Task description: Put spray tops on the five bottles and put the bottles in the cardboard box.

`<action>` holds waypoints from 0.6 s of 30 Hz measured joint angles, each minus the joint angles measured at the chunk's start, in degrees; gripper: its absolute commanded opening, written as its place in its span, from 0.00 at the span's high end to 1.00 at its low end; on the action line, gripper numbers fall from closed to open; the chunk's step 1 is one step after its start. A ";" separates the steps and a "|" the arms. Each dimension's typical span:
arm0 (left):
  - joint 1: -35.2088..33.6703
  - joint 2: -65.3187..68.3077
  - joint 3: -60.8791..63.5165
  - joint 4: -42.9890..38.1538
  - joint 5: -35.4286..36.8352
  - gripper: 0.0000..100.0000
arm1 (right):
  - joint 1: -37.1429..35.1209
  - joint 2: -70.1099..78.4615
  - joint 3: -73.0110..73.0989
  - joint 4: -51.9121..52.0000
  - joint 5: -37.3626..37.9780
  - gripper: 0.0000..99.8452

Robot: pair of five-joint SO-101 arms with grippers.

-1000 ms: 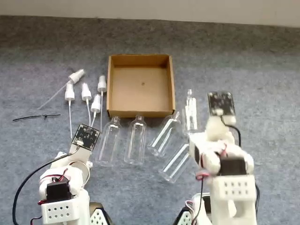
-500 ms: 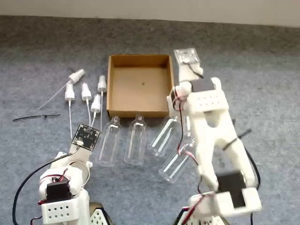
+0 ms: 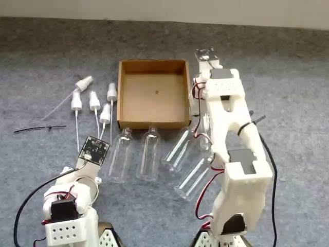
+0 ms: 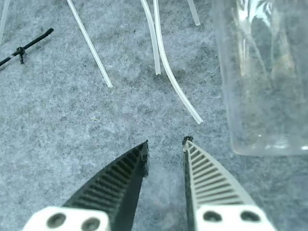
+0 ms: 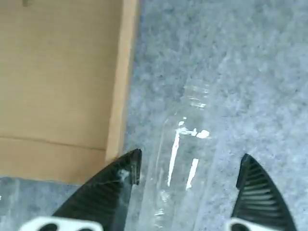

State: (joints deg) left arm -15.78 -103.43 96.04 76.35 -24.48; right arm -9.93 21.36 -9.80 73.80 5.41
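spreading wide, the right gripper [image 5: 190, 159] hangs with its two fingers astride a clear bottle [image 5: 179, 144] that lies on the grey carpet [image 5: 250, 72]. a strip of carpet shows between the bottle and the outer finger, so the bottle is not clamped. the finger on the left arm's side sits just beside the cardboard box [image 5: 122, 77], near the corner of its side wall. whether finger and cardboard touch cannot be told, and that edge leaves it little room. beyond the outer finger the carpet runs open. ahead of the tips the bottle carries on alongside the box wall.

from above, the right arm [image 3: 229, 128] lies stretched out along that same side wall. four more bottles [image 3: 149, 154] lie on their sides behind its gripper, close to the box's near wall and between the two arms.

the left gripper [image 4: 165, 149] is only narrowly parted, with bare carpet in the slit between its tips, and it holds nothing. just off the finger on the right arm's side stands the base edge of the nearest bottle [image 4: 262, 77], near but apart. ahead of the tips lie thin dip tubes [image 4: 178, 82], one end stopping just short of them. their spray tops [image 3: 94, 100] rest farther ahead, beside the box's other side wall. a black cable tie [image 4: 24, 45] lies ahead toward the outer side, where open carpet spreads.
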 measured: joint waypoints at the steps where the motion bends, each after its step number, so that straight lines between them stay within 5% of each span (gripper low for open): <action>1: 0.00 0.00 0.00 0.00 0.00 0.88 | 0.44 0.00 0.00 0.00 0.00 0.71; 18: 0.00 0.00 0.00 0.00 0.00 0.88 | 1.76 8.44 -2.55 -5.80 0.09 0.83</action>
State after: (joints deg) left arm -15.78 -103.43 96.04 76.35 -24.48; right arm -8.18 29.80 -12.35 68.00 5.49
